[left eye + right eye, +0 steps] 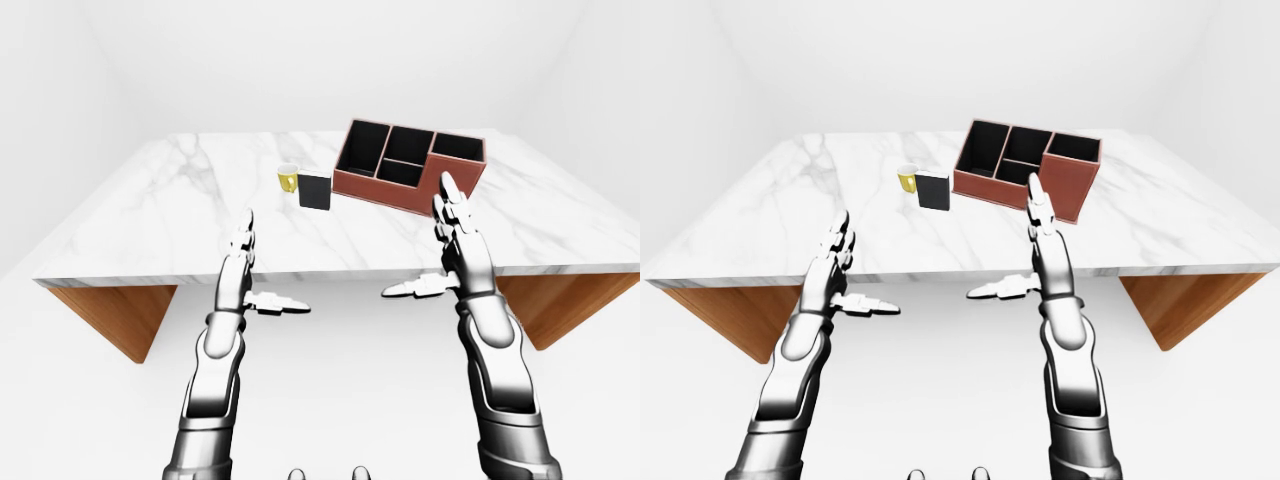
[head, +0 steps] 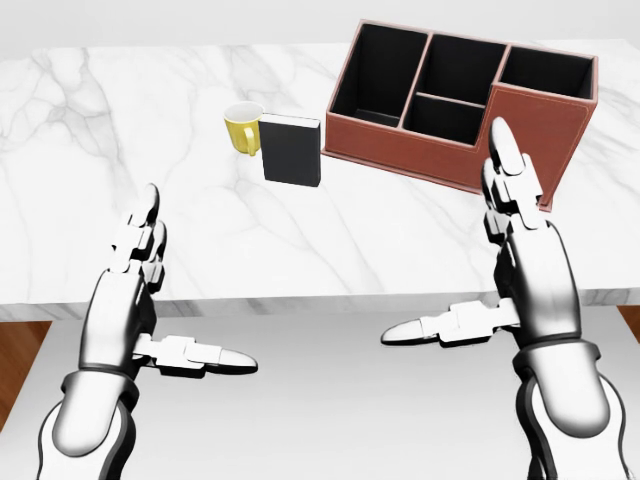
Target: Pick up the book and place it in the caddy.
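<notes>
Item one: the white marble-topped desk (image 2: 120,200), grey-veined, polished and flat, with a slab edge along its near side and angled wooden supports visible beneath it in the eye views.

Item two: the small black rectangular book (image 2: 291,150), matte, hard-edged, standing upright on the desk near the centre of my head view. I see it just left of the caddy and apart from both hands.

Item three: the glossy yellow ceramic mug (image 2: 243,128), cylindrical with a white interior, right beside the book's left edge and partly behind it; I cannot tell whether they touch.

Item four: the reddish-brown leather-textured caddy (image 2: 520,140), a boxy organiser with stitched-looking rims and black-lined compartments, four that I count: one long at its left, two small in the middle, one at its right behind a taller wall. It sits angled at upper right of the head view.

Item five: my left hand (image 2: 140,300), segmented chrome and white metal, fingers straight and spread, thumb out sideways, empty, overlapping the desk edge in view at lower left.

Item six: my right hand (image 2: 515,270), same jointed metal, fingers extended wide, thumb pointing left, gripping nothing; its fingertips (image 2: 503,140) overlap the caddy's near wall in the head view.
</notes>
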{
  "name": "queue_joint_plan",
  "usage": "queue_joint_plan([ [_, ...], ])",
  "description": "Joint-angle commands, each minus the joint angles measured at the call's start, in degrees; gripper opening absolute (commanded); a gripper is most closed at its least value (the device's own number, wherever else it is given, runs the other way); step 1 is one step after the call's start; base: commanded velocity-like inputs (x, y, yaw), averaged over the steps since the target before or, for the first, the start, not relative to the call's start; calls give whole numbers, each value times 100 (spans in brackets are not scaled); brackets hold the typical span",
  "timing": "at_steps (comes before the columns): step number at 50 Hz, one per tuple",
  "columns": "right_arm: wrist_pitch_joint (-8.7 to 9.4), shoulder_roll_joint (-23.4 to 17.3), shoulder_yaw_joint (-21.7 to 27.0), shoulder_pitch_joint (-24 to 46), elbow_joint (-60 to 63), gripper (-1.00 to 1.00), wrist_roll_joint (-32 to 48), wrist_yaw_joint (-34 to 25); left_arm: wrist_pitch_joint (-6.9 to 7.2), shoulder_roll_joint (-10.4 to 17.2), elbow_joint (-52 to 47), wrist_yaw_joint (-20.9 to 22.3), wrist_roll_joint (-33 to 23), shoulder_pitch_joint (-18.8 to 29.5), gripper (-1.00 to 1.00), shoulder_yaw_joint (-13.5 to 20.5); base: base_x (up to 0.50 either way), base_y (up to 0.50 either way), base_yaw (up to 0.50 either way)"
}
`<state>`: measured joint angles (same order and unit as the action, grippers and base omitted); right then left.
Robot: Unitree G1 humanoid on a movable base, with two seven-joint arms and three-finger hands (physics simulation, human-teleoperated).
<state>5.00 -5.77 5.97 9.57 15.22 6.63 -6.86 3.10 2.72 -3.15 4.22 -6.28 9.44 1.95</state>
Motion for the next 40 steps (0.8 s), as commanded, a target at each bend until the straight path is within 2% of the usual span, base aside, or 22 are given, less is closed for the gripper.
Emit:
queue_joint_plan([
  [1,0,-179,121,428,185,100,115,-114,-206,29,80,-38,-47,156,100,35,0,0,0],
  [3,0,-183,126,447,241,100,121,-128,-227,32,82,-38,-48,159,100,34,0,0,0],
  [6,0,-196,135,515,342,100,149,-145,-334,40,107,-43,-60,176,100,35,0,0,0],
  [13,0,-172,85,500,455,100,222,-142,-409,27,31,-42,-3,198,100,48,0,0,0],
  [18,0,-151,47,509,576,100,284,-175,-397,29,21,-100,53,270,100,76,0,0,0],
  [22,0,-141,42,516,619,100,307,-192,-483,34,59,-202,95,357,100,112,0,0,0],
  [26,0,-130,42,501,615,100,316,-191,-426,39,20,-294,227,452,100,144,0,0,0],
  [29,0,-132,61,499,622,100,301,-196,-454,52,24,-403,246,516,100,166,0,0,0],
  [30,0,-142,77,496,633,100,295,-200,-384,57,6,-438,310,584,100,198,0,0,0],
  [35,0,-143,84,478,651,100,276,-203,-341,76,-53,-533,480,676,100,225,0,0,0],
  [38,0,-134,82,458,592,100,266,-185,-230,102,-160,-554,540,722,100,227,0,0,0],
  [40,0,-131,77,452,577,100,266,-179,-222,108,-173,-556,546,724,100,223,0,0,0],
])
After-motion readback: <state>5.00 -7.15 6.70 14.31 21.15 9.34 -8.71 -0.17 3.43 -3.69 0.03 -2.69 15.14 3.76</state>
